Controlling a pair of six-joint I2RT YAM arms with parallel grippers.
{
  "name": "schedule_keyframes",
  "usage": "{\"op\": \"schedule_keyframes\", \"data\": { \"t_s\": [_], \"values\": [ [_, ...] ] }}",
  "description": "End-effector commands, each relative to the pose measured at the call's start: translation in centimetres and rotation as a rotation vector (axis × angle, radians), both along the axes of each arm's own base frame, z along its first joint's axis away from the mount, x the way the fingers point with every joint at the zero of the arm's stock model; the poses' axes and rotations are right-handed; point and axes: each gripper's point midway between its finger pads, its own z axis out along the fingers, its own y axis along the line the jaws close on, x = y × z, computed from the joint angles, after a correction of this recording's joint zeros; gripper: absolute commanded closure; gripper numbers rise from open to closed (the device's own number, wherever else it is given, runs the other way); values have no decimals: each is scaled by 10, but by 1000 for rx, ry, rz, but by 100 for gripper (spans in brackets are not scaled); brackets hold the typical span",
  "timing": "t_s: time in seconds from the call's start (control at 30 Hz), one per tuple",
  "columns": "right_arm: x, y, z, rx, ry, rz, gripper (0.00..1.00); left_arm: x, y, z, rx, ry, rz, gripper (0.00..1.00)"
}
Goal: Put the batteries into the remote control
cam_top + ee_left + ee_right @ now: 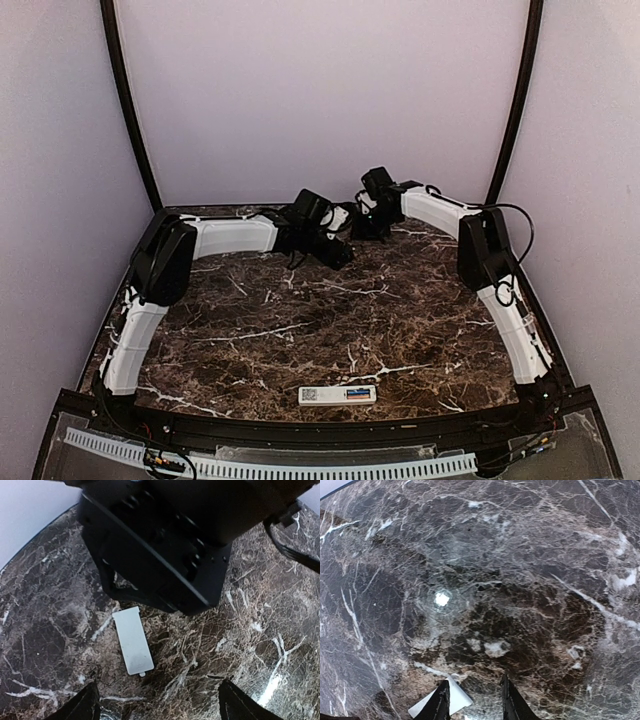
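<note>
The remote control [338, 394] lies flat near the table's front edge, back side up, with a dark sticker at its left end. Blue and orange-red batteries [357, 394] show in its recess. Both grippers are far from it, close together at the back middle of the table. My left gripper [160, 707] is wide open over a flat white battery cover [132, 640] lying on the marble. My right gripper [476, 705] is narrowly open with nothing between its fingers; its left fingertip [441, 702] hides part of the cover [457, 700].
In the left wrist view the right arm's black wrist body [165, 545] hangs just beyond the cover. The dark marbled tabletop [300, 320] stretches between the arms and the remote. Plain walls enclose the back and sides.
</note>
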Motion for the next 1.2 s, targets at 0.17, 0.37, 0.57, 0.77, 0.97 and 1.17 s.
{"op": "schedule_keyframes", "data": {
  "t_s": [0.17,0.37,0.57,0.77,0.97,1.17],
  "values": [
    [-43,34,-44,0,115,142,72,-7,17,-10,53,119,19,20],
    [-56,41,-49,-46,123,169,75,-15,41,-14,84,129,26,21],
    [-97,67,-48,-21,165,263,77,-30,62,-25,109,162,23,21],
    [-138,92,-41,20,210,342,78,-62,74,-36,144,227,-57,21],
    [-153,100,-8,96,224,322,77,-90,80,-37,98,285,-94,21],
    [-129,76,56,158,98,211,71,-101,63,-31,48,306,-79,17]
  ]
}}
